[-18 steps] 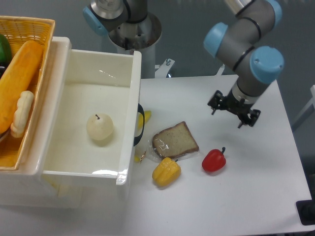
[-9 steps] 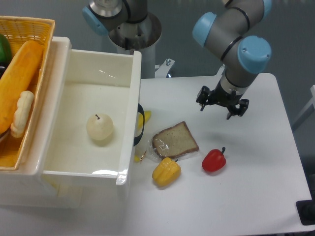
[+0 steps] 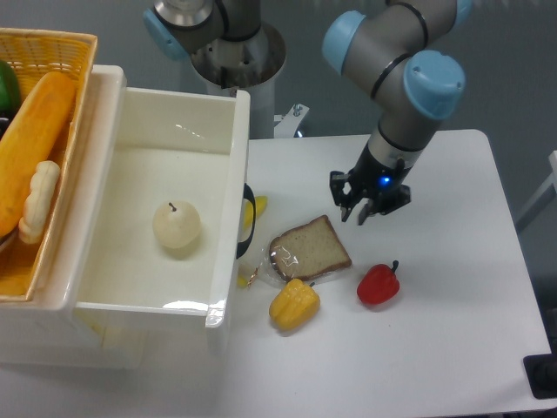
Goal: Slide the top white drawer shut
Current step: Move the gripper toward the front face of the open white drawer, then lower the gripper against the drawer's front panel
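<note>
Top white drawer (image 3: 157, 209): pulled out at frame left, pear (image 3: 177, 225) inside; my hand (image 3: 364, 212), fingers parted and empty, hovers mid-frame above bread (image 3: 309, 249); I'd press squarely on its front wall, pushing left.

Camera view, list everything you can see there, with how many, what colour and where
top white drawer: 1, white, pulled open at left
pear: 1, pale yellow, inside the drawer
wicker basket: 1, yellow, far left, holding orange, green and cream items
bread slice: 1, brown, on the table right of the drawer
yellow pepper: 1, below the bread
red pepper: 1, right of the yellow pepper
table: 1, white
gripper: 1, black, above the bread, jaws empty and apart
</note>
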Robot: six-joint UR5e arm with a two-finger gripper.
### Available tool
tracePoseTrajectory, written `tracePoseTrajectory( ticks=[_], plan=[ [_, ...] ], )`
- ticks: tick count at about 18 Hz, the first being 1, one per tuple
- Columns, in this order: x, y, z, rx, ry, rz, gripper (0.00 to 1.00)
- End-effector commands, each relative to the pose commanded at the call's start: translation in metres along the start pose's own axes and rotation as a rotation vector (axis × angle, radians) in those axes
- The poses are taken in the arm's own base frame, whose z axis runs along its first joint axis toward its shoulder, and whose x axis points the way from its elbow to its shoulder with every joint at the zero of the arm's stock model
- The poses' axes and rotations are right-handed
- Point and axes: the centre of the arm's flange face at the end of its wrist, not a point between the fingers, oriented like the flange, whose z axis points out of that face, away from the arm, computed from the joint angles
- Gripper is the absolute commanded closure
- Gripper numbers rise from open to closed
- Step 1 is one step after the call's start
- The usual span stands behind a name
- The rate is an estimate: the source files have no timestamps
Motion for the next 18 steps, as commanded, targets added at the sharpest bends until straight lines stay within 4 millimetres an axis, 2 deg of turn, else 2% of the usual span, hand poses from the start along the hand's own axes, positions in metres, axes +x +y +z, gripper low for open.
tracePoseTrajectory(
  ticks=[5,7,14,18],
  plan=[
    [0.018,0.004,-0.004,-0.004,0.119,-0.03,0.99],
    [0.026,0.004,-0.001,0.005,0.211,-0.054,0.99],
    [0.059,-0.005,0.013,-0.036,0.276,-0.025,0.99],
    [0.061,-0.006,0.013,-0.027,0.297,-0.031,0.99]
  ],
)
